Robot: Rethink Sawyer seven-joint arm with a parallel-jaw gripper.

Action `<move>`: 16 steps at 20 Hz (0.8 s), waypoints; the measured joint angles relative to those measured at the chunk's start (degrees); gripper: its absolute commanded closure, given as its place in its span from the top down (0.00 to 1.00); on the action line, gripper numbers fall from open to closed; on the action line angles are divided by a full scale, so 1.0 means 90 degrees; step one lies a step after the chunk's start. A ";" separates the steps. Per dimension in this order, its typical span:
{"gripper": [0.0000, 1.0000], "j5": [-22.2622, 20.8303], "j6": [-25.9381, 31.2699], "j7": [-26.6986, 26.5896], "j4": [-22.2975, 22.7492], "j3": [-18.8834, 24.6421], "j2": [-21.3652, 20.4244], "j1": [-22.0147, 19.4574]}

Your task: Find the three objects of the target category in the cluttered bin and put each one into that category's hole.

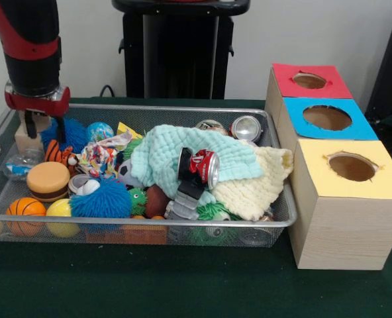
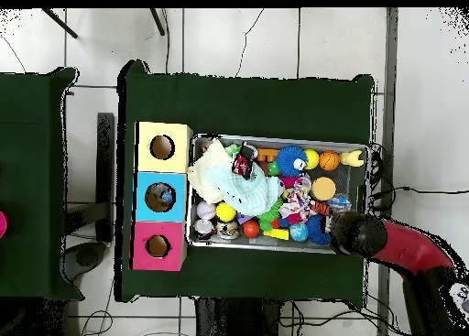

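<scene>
The gripper (image 1: 45, 129) hangs at the bin's (image 1: 149, 224) nine o'clock end; jaws are wide open. Cloths (image 1: 183, 159) should be lifted so hidden targets are exposed.

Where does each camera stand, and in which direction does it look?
Front view: low, across the table, facing the wire bin and three boxes; the red and black arm comes down at upper left, its gripper inside the bin.
Overhead view: above the table, looking straight down; the arm enters from lower right.
Shared: the bin, the yellow box, the orange basketball.
</scene>
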 measured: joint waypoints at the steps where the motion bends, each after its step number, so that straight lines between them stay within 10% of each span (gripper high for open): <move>1: 1.00 0.0018 -0.0005 0.0000 -0.0035 -0.0021 0.0010 0.0039; 16: 1.00 0.0554 -0.0008 0.0000 -0.0511 -0.0063 0.0535 0.0114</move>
